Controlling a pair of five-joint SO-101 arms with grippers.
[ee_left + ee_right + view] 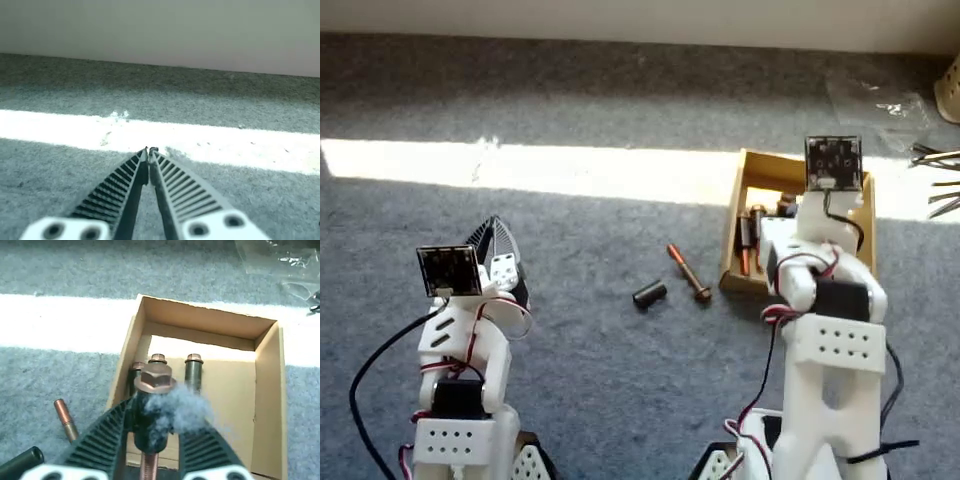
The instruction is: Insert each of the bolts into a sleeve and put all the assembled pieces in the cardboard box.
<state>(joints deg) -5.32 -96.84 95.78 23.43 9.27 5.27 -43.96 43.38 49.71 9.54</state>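
My right gripper [157, 416] is shut on an assembled piece [151, 405], a copper bolt through a dark sleeve, held over the near edge of the cardboard box [267, 385] [752, 165]. A grey tuft of fluff [177, 407] clings to it. Three assembled pieces [193, 371] lie inside the box. A loose copper bolt [688, 272] [65, 419] and a black sleeve [649, 295] [22, 462] lie on the carpet left of the box. My left gripper [149, 151] [496, 238] is shut on nothing, low over the carpet at the far left.
Grey carpet covers the floor, crossed by a bright sunlit strip [570, 170]. A clear plastic bag [880, 100] [272, 257] lies behind the box. Thin metal tools [938, 180] and a pale object [950, 90] sit at the right edge.
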